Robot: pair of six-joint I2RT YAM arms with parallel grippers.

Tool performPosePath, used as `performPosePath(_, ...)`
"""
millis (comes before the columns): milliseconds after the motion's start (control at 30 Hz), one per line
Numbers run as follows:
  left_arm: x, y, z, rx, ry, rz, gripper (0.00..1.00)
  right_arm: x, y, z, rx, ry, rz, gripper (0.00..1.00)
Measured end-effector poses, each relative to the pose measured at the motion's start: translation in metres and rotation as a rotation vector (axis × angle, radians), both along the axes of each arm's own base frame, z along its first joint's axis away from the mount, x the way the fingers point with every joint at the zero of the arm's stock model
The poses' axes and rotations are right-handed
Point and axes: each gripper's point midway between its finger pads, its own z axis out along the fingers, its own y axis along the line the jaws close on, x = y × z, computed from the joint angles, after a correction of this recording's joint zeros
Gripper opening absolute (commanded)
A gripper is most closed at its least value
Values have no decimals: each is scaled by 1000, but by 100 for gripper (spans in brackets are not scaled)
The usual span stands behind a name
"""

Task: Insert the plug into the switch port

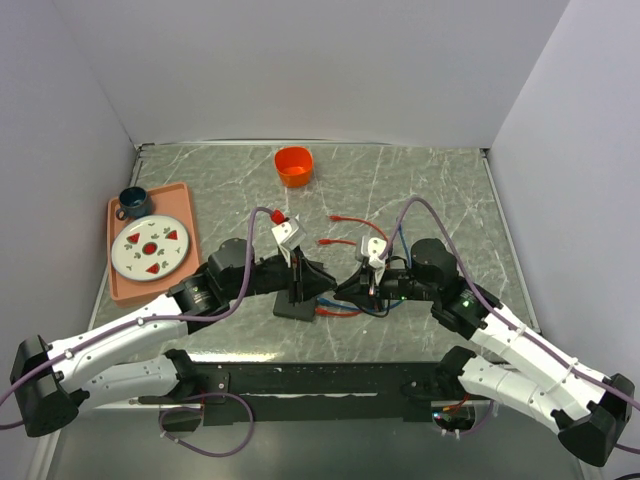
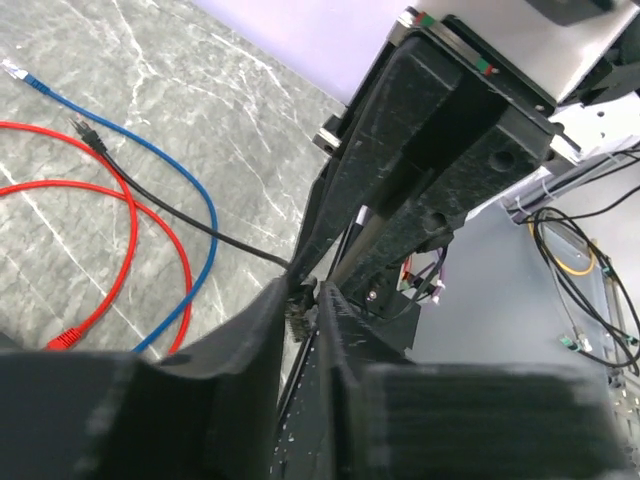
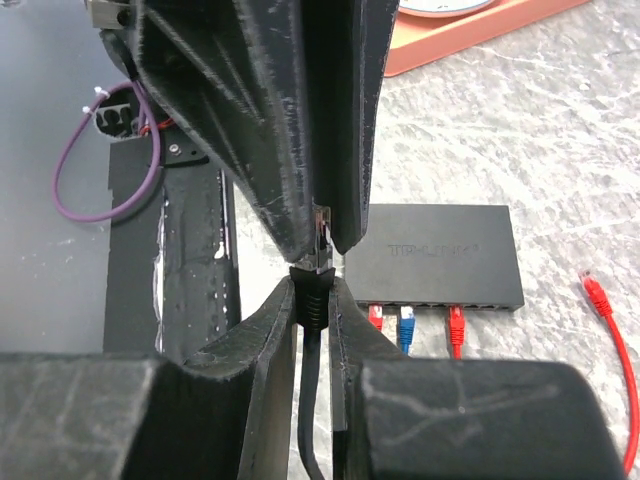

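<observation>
Grey-veined tabletop, boxed in by white walls: the plug, a black-booted connector on a black cable, hangs clear of the surface, caught between two robot grippers that meet nose to nose near the middle of the table. In its own wrist view the right gripper is clenched on the plug's boot from 6 o'clock. The left gripper comes in from 12 o'clock, fingers pinched around the clear tip.

At 3 o'clock of the plug in the right wrist view lies the flat black switch, its socket edge turned toward the camera. The plug is apart from the switch port, a free opening in that row. A red connector, a blue connector and a second red connector sit in sockets beside it. A loose red cable lies farther out at 3 o'clock.

From above, an orange cup stands at 12 o'clock of the grippers. A salmon tray at 9 o'clock carries a patterned plate and a dark blue cup.
</observation>
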Motion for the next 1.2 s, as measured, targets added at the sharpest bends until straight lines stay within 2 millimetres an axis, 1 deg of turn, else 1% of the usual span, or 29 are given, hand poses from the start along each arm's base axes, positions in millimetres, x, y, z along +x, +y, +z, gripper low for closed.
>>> performPosePath(67,1,0,0,0,5,7,4,0,0,0,2,3,-1,0)
performPosePath(100,1,0,0,-1,8,10,1,0,0,0,2,5,-4,0)
performPosePath(233,2,-1,-2,1,15,10,1,2,-1,0,-1,8,-17,1)
performPosePath(333,3,-2,-3,3,20,16,1,3,-2,-2,-7,18,-31,19)
performPosePath(367,4,-2,-3,2,23,19,1,4,-2,-2,-7,22,-36,33)
performPosePath(433,6,-2,-2,-3,31,35,1,6,-2,-2,-5,24,-49,52)
performPosePath(467,6,-2,-2,-4,38,39,1,8,-3,-1,-3,25,-62,64)
performPosePath(567,8,-1,-4,-2,68,67,1,17,-5,2,8,20,-126,73)
performPosePath(633,11,-1,-6,-2,95,95,1,23,-8,7,22,6,-163,75)
performPosePath(700,14,1,-7,-3,122,127,1,28,-10,11,40,-5,-203,74)
performPosePath(733,16,1,-7,-6,133,141,1,31,-12,13,50,-11,-222,71)
performPosePath(767,18,2,-8,-9,147,160,1,33,-13,14,57,-13,-239,66)
performPosePath(867,24,4,-8,-19,179,208,1,35,-13,16,67,-12,-253,63)
performPosePath(1100,33,8,-12,-13,227,281,1,36,-8,5,40,23,-243,63)
performPosePath(1200,36,8,-10,-11,240,302,1,36,-7,3,39,32,-242,64)
